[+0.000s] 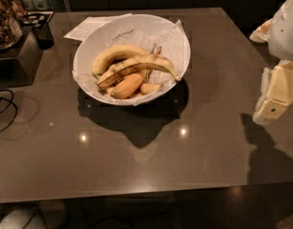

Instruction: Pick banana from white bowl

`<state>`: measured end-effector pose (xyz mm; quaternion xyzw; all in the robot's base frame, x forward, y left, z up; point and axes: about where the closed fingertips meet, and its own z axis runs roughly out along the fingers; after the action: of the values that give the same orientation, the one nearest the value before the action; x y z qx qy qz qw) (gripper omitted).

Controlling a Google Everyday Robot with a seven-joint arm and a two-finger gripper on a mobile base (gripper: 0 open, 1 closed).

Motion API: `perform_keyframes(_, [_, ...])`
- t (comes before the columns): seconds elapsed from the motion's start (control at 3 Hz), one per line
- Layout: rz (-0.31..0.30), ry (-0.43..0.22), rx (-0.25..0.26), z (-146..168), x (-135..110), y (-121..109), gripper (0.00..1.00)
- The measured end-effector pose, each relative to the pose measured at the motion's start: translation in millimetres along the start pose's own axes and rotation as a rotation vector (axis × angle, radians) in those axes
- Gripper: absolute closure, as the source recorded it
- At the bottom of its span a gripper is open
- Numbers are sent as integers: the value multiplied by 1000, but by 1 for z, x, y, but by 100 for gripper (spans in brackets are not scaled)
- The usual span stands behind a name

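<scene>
The banana (136, 66), long, slim and yellow with brown-black streaks, lies across the middle of the white bowl (88, 46), its dark-tipped stem pointing right. The bowl is lined with crumpled white paper and stands at the back centre of the dark table (151, 166). A cleaner, plumper banana (112, 55) lies behind it. A short orange fruit piece (127, 86) lies in front of it. My gripper (268, 109) hangs at the right edge of the view, well to the right of the bowl and above the table, and holds nothing that I can see.
A sheet of paper (88, 27) lies behind the bowl on the left. A dark cup (43, 35) and a box with a jar (3, 18) stand at the far left. A black cable (3, 109) loops on the left side.
</scene>
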<state>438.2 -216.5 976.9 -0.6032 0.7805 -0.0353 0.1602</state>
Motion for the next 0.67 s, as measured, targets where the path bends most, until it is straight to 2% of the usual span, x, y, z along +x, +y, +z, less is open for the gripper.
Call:
perform_keyframes(0.33, [0, 0, 0, 0, 0, 0, 0])
perform_keyframes(0.67, [5, -10, 40, -5, -9, -6, 0])
